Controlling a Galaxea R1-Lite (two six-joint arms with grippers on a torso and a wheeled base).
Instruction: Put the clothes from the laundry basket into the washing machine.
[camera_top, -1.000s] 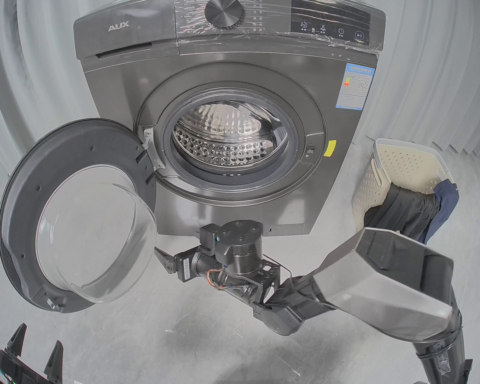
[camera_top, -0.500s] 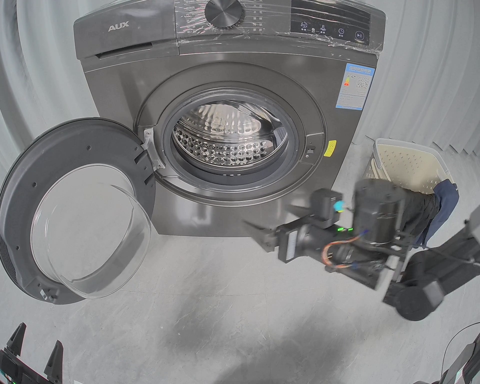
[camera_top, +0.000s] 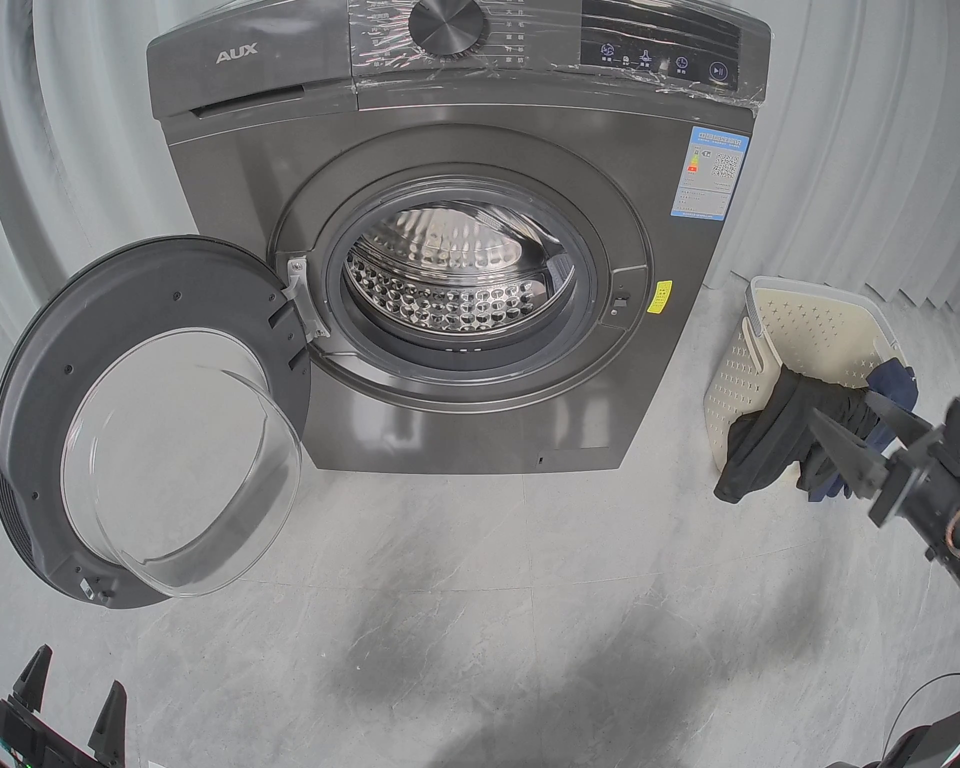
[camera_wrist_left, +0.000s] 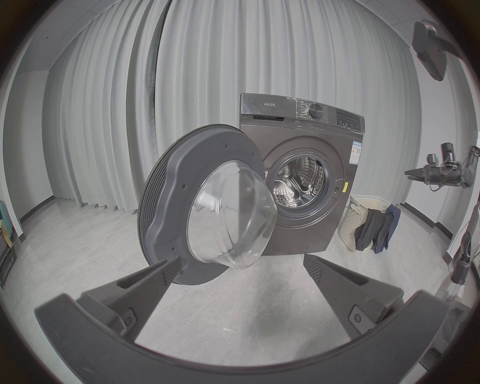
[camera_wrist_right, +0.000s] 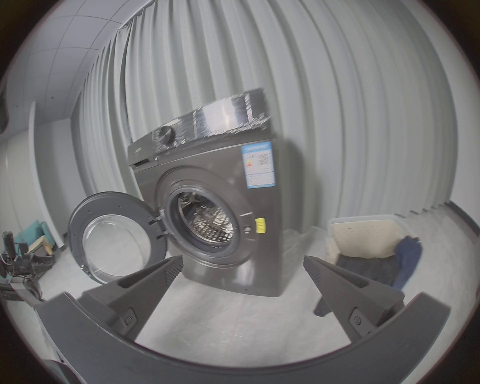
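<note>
two garments (camera_top: 785, 432) over the laundry basket (camera_top: 800, 292) rim, well below right hand (camera_top: 838, 403)

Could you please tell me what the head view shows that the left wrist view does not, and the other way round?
Head view, not left wrist view: the holes in the drum, and the open right gripper overlapping the clothes in the picture.
Left wrist view, not head view: that gripper hangs in the air, higher than the laundry basket and apart from it.
Both: the washing machine, its door swung open, and dark clothes draped over the basket's rim.
</note>
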